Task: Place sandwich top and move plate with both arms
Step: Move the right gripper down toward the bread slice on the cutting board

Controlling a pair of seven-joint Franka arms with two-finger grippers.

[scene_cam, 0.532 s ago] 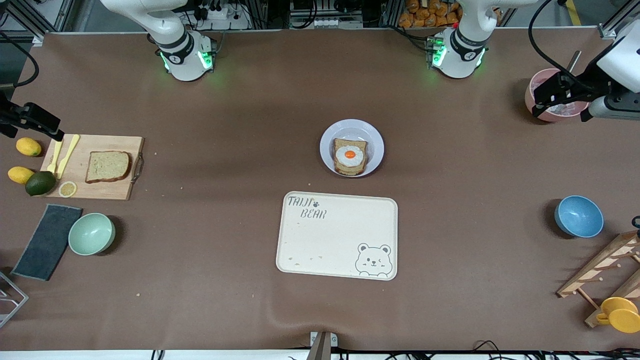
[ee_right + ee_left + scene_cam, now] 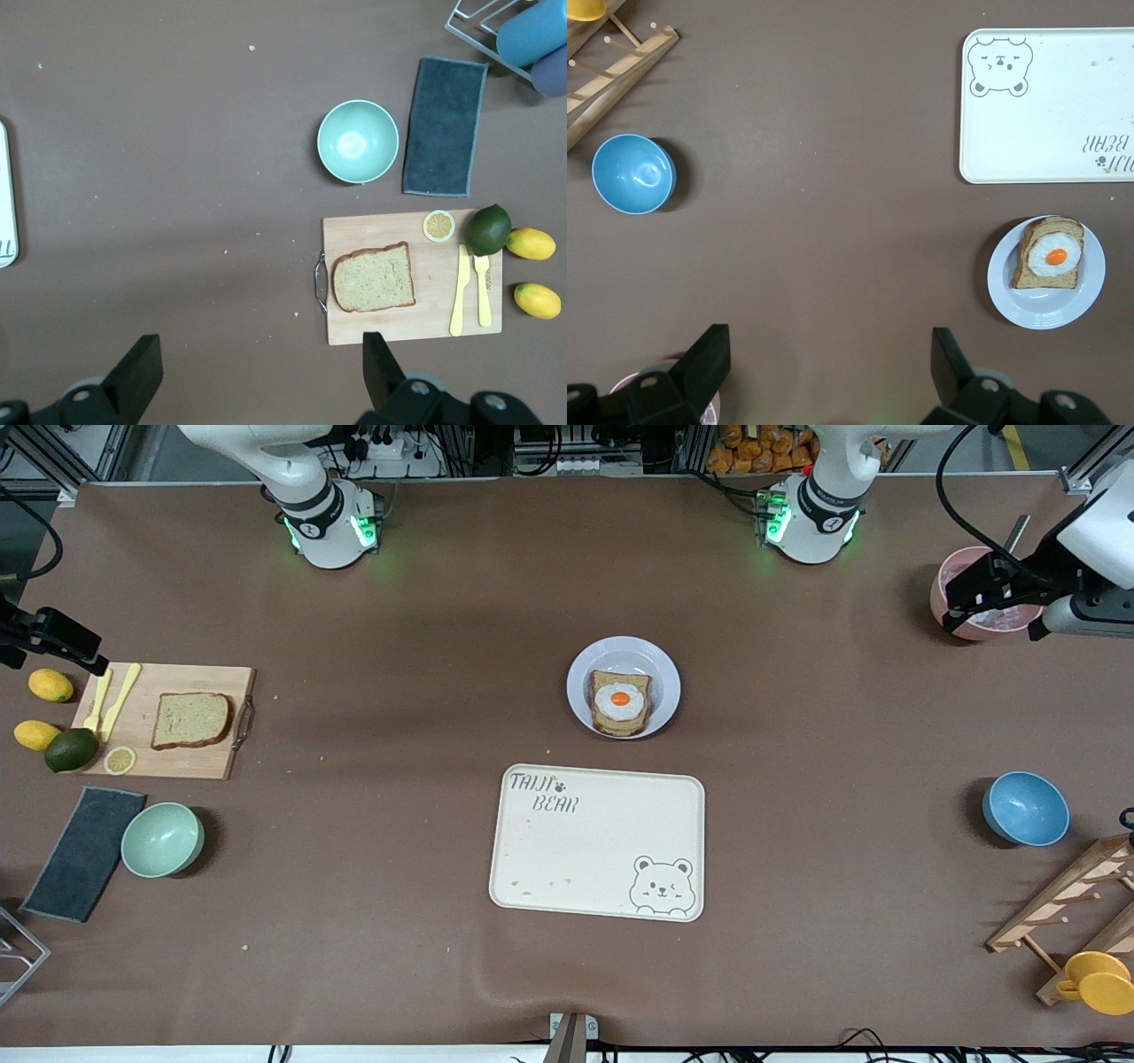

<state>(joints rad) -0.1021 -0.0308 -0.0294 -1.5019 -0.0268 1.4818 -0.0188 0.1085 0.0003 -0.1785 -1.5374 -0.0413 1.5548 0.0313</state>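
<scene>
Nothing of the task is showing as done yet. The sandwich top is lying flat on the wooden cutting board toward the right arm's end of the bench, well apart from the plate. The plate is sitting near the middle of the bench, farther from the front camera than the cream bear tray, and it is carrying a bread slice with a fried egg on it. So the bread is waiting to be picked up and laid over the egg, and the two-armed move of the plate is left as well, probably onto the tray.

The right tool is hanging over the bench just beside the cutting board, jaws wide and holding nothing. The left tool is hovering over a pink bowl, well apart from the plate toward the left arm's end, jaws also wide and empty.

The bench is wearing a brown mat dotted with a few crumbs. On and beside the cutting board two lemons, a lime, a lemon slice and yellow cutlery are lying; a mint bowl and a dark cloth are sitting nearer the camera than the board. A blue bowl and a wooden rack are standing far from the plate, at the left arm's end.
</scene>
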